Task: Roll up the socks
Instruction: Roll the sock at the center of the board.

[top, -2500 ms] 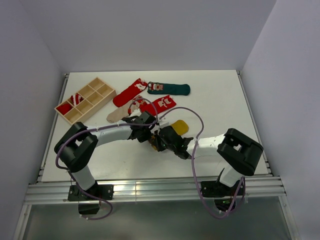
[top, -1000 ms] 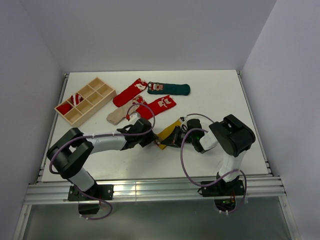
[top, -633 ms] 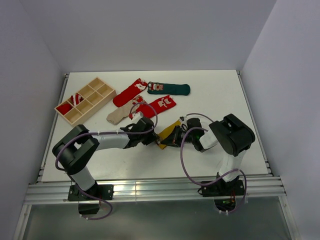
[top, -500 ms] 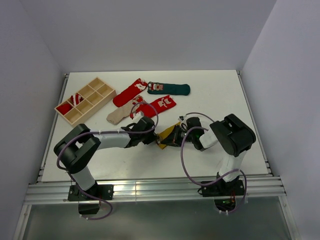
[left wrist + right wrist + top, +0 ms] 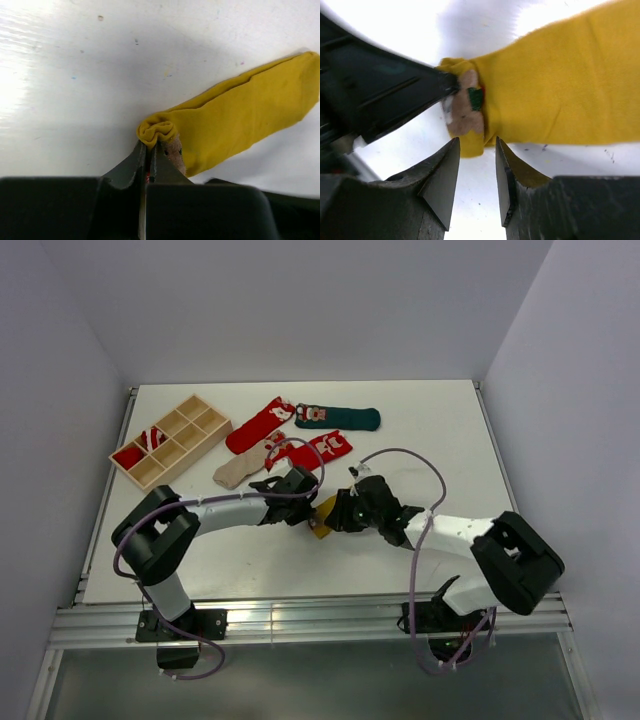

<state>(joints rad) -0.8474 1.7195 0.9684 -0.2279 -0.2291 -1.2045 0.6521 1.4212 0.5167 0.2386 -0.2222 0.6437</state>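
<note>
The mustard yellow sock (image 5: 240,115) lies flat on the white table, its near end bunched into a small fold. My left gripper (image 5: 149,146) is shut on that bunched end, beside a beige patch (image 5: 464,107). My right gripper (image 5: 477,142) stands open just short of the same end, with nothing between its fingers. From above, only a sliver of the yellow sock (image 5: 322,521) shows between the left gripper (image 5: 308,504) and the right gripper (image 5: 340,512). Both meet at the middle of the table.
Behind the grippers lie a red sock (image 5: 258,426), a dark green sock (image 5: 338,418), a red sock with a white patch (image 5: 315,450) and a beige sock (image 5: 238,470). A wooden compartment tray (image 5: 170,438) at the back left holds rolled red and striped socks (image 5: 140,445).
My left gripper has shut on the yellow sock's end. The right gripper has opened and let the sock go, and the right arm's elbow has swung out to the right.
</note>
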